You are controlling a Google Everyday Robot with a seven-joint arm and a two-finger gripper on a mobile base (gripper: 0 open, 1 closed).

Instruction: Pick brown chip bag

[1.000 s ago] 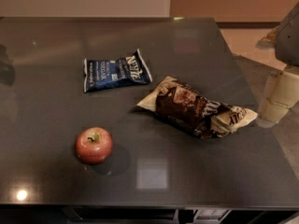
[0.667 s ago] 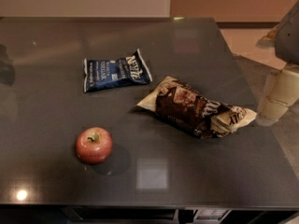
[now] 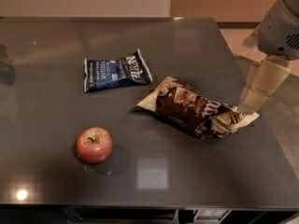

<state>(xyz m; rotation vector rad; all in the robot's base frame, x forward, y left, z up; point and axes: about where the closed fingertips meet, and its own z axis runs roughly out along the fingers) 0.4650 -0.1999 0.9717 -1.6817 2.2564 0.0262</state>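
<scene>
The brown chip bag (image 3: 194,108) lies flat on the dark table (image 3: 154,181), right of centre, with a dark brown middle and cream ends. Its right end points toward the table's right edge. My gripper (image 3: 256,96) comes down from the grey arm (image 3: 280,24) at the upper right. Its cream tip hangs well above the bag's right end. It holds nothing that I can see.
A smaller flat dark blue bag (image 3: 117,71) lies up and left of the brown bag. A red apple (image 3: 94,145) stands at the front left. The table's right edge (image 3: 261,120) runs close by the gripper, with floor beyond it.
The gripper has moved a little left, closer to the brown bag's right end. The bags and the apple have not moved.
</scene>
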